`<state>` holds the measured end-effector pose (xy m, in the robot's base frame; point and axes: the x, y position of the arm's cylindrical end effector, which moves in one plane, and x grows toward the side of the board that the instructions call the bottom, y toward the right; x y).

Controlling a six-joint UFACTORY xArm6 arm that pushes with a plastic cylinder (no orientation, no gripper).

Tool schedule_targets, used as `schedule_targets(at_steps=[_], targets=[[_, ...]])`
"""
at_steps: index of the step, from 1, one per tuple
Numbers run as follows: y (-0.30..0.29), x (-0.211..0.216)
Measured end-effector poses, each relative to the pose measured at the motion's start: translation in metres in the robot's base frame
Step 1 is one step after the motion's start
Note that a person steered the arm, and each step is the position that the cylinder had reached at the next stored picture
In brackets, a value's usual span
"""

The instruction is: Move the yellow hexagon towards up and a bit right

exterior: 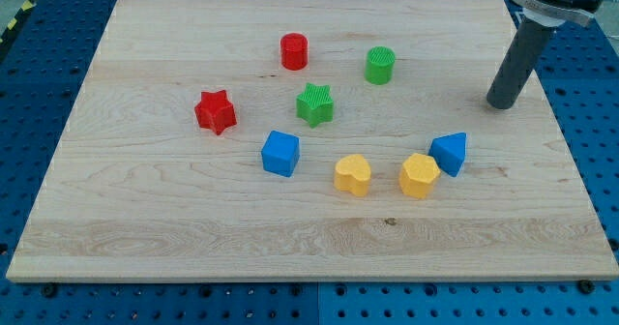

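Note:
The yellow hexagon (419, 175) lies on the wooden board (174, 228), right of centre and toward the view's bottom. A blue triangle (450, 153) touches its upper right side. A yellow heart-shaped block (353, 174) lies a little to its left. My tip (502, 103) stands on the board near the right edge, up and to the right of the hexagon, well apart from it and from the blue triangle.
A blue cube (280, 153) lies left of the yellow heart. A green star (314, 103) and a red star (216, 111) lie mid-board. A red cylinder (294, 51) and a green cylinder (380, 65) lie toward the view's top.

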<state>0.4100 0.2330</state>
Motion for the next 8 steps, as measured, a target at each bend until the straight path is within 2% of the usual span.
schedule_targets(at_steps=[2, 3, 4, 5, 6, 7, 8], targets=[[0.014, 0.001], [0.068, 0.024], [0.074, 0.089], [0.034, 0.162], [-0.059, 0.165], [-0.126, 0.146], [-0.126, 0.144]])
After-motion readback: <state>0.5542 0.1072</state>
